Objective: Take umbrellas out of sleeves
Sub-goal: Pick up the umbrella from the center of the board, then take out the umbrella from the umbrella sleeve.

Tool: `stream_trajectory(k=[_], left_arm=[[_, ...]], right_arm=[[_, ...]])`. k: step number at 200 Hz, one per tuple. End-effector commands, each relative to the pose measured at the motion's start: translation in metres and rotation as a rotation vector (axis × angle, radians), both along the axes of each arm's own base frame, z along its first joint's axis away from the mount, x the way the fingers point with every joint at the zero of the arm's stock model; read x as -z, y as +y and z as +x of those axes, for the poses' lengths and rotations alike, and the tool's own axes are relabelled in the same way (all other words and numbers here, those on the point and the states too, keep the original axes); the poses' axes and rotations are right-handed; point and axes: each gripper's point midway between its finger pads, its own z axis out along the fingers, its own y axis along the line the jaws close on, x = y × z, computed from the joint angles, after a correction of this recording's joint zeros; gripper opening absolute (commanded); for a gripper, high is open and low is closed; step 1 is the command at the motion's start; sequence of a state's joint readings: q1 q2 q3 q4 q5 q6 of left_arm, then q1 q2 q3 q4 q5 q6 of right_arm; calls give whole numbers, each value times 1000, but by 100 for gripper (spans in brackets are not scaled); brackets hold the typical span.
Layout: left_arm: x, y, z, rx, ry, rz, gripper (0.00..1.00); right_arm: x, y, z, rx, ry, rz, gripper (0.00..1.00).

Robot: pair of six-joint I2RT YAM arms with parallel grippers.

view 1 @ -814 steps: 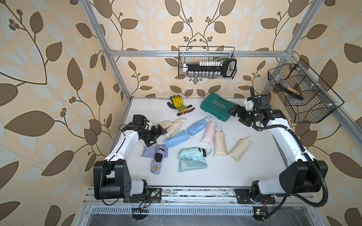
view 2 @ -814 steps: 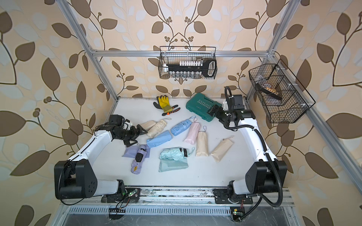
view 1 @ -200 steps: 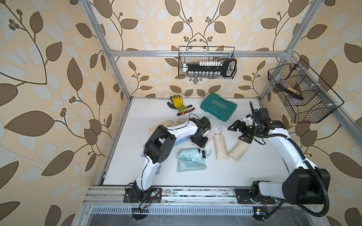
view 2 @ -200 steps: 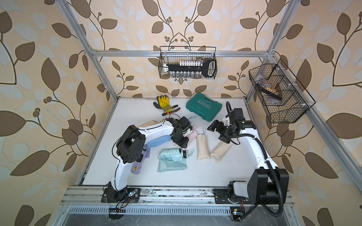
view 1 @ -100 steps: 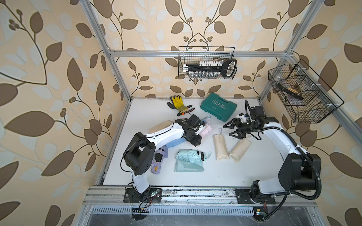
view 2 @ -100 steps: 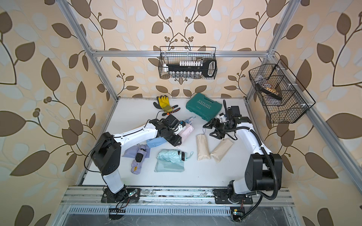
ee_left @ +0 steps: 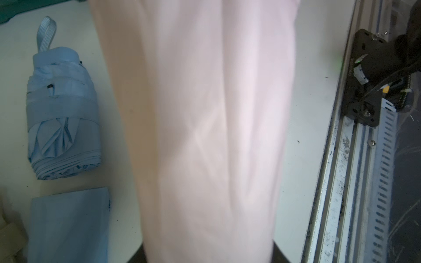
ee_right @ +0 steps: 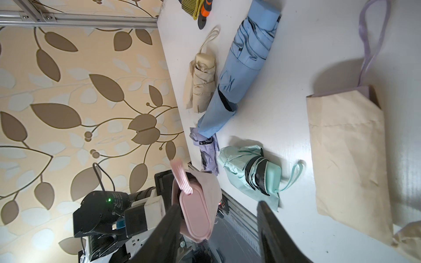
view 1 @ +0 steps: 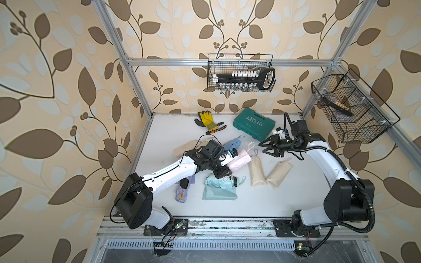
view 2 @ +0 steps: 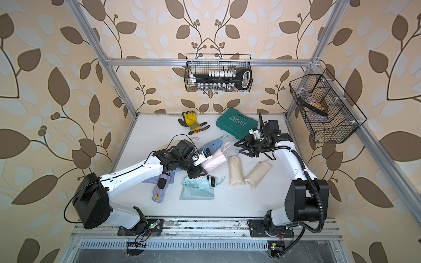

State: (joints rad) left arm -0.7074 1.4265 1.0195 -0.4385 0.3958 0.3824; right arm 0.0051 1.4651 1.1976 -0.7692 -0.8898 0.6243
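I am looking at a white bench (view 1: 284, 200) boxed in by an aluminium frame (view 1: 227, 61), with leaf-patterned wallpaper on three sides. One wire basket (view 1: 213, 66) hangs on the far wall and another (view 1: 364, 129) on the right wall. A green case (view 1: 254, 124) and yellow-black gloves (view 1: 206, 118) lie along the far edge.

The pink sleeve (view 1: 239, 160) is near the middle of the bench, held up off the surface. Its long axis runs from near-left to far-right. The left fingers (view 1: 222, 174) are clamped on its near-left end, and its mouth points far-right at the right arm. In the left wrist view the sleeve (ee_left: 205, 136) fills most of the picture.

In the right wrist view the pink umbrella (ee_right: 196, 216) shows its handle and loop at the sleeve's mouth. There the right fingers (ee_right: 164, 232) stand apart and hold nothing. The pink handle lies between them in that view, just beside one finger. I cannot tell whether it touches.

A blue umbrella (view 1: 232, 144) lies just beyond the pink sleeve on much the same slant, with its loop at the far-right end. A mint umbrella (view 1: 222, 182) rests on a mint sleeve (view 1: 218, 194) just near of the left fingers. A lilac umbrella (view 1: 182, 193) lies partly under the left arm. Two beige sleeves (view 1: 257, 170) (view 1: 279, 174) lie side by side to the right, running roughly near to far.
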Motion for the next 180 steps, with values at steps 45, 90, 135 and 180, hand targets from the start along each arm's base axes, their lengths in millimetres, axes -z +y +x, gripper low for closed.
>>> stream_trajectory(k=[45, 90, 135, 180], left_arm=[[-49, -21, -4, 185, -182, -140, 0], [-55, -23, -9, 205, -179, -155, 0], [-59, -24, -8, 212, -186, -160, 0], [-60, -25, -9, 220, -188, -152, 0]], right_arm=[[-35, 33, -35, -132, -51, 75, 48], [-32, 41, -53, -185, -18, 95, 40], [-30, 49, -67, -223, -9, 110, 38], [-26, 55, -72, -244, 6, 108, 37]])
